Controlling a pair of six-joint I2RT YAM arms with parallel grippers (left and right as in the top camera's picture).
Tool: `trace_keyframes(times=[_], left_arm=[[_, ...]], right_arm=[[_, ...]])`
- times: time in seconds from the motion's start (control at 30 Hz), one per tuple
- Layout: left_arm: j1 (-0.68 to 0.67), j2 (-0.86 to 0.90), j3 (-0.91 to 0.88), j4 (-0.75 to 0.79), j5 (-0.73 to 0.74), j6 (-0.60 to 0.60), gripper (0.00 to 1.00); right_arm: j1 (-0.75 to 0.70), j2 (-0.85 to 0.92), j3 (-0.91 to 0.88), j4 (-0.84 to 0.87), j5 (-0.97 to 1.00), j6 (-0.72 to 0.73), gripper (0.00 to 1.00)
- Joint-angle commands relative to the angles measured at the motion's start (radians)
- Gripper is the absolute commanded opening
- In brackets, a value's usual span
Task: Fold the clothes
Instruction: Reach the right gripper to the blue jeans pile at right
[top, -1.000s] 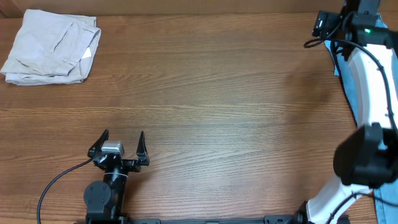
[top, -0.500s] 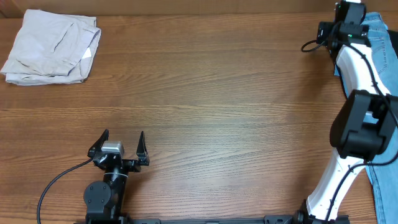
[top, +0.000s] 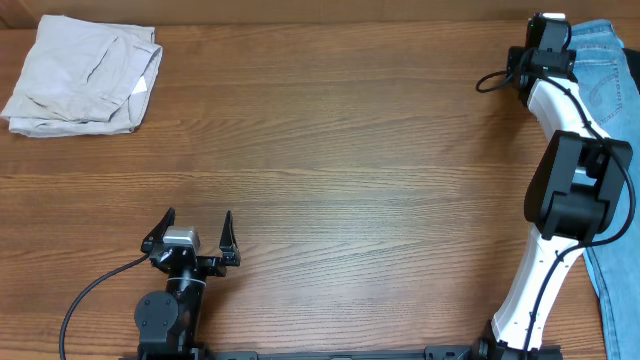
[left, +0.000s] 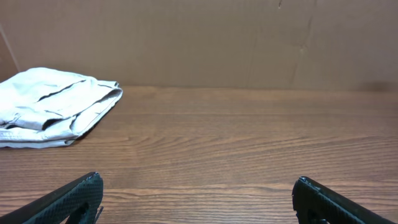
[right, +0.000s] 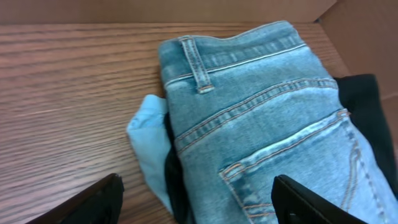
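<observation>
The light blue denim jeans (right: 267, 130) lie at the table's far right edge (top: 610, 70), waistband, belt loop and stitched back pocket showing in the right wrist view. They rest on top of a dark garment (right: 367, 106) and a pale blue cloth (right: 149, 137). My right gripper (right: 198, 199) is open, hovering just above the jeans' waist area, holding nothing. My left gripper (top: 192, 235) is open and empty near the front left of the table, far from the jeans; its fingertips show in the left wrist view (left: 198, 199).
A folded beige garment (top: 85, 75) lies at the back left corner, also in the left wrist view (left: 53, 106). A cardboard wall (left: 249, 37) runs along the table's back edge. The right arm's white links (top: 575, 190) stretch along the right side.
The right arm has moved down toward the jeans at the far right corner. The left arm has not moved.
</observation>
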Motion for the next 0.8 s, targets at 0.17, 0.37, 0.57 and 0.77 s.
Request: trace_keyframes(times=[0.17,0.37,0.57,0.77], left_arm=[[-0.006,-0.009,-0.004,-0.002,-0.006,0.022,1.00],[-0.006,-0.009,-0.004,-0.002,-0.006,0.022,1.00],[-0.006,-0.009,-0.004,-0.002,-0.006,0.022,1.00],[-0.006,-0.009,-0.004,-0.002,-0.006,0.022,1.00]], right_arm=[[-0.045,0.066,0.034,0.029,0.071,-0.037,0.82],[-0.050,0.095,0.034,0.043,0.071,-0.058,0.84],[-0.051,0.096,0.034,0.059,0.071,-0.057,0.77],[-0.055,0.097,0.034,0.060,0.077,-0.057,0.55]])
